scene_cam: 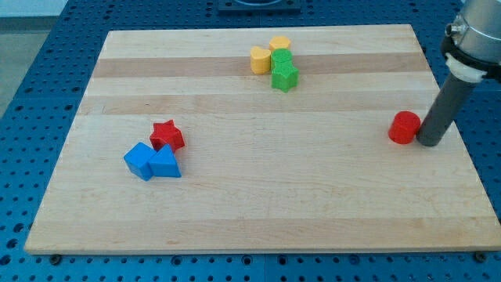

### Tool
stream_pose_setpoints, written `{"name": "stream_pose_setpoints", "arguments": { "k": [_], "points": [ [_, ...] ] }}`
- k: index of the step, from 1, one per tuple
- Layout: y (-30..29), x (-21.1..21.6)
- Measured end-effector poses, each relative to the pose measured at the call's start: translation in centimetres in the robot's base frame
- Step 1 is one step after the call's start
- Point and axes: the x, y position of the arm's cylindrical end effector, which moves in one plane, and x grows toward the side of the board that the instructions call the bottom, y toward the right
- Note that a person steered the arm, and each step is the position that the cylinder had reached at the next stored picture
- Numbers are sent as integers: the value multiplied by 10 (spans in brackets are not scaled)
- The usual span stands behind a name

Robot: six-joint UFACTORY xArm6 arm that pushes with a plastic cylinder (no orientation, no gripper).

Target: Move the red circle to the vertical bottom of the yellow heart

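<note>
The red circle (pixel 405 127) lies on the wooden board (pixel 258 204) at the view's right. My tip (pixel 429 142) stands just to the right of it, touching or nearly touching its side. The yellow heart (pixel 260 59) sits near the view's top centre, in a cluster with other blocks. The red circle is far to the right of and below the heart.
A second yellow block (pixel 280 43), a green block (pixel 281 57) and a green star (pixel 285 77) crowd the heart's right side. A red star (pixel 167 135), a blue cube (pixel 140 160) and a blue triangle (pixel 165 164) sit at the view's left.
</note>
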Motion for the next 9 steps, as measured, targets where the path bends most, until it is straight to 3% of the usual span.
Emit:
{"name": "stream_pose_setpoints", "arguments": {
  "k": [2, 4, 5, 6, 9],
  "points": [
    [-35, -4],
    [-10, -62],
    [-13, -64],
    [-19, -62],
    [-60, 0]
  ]
}}
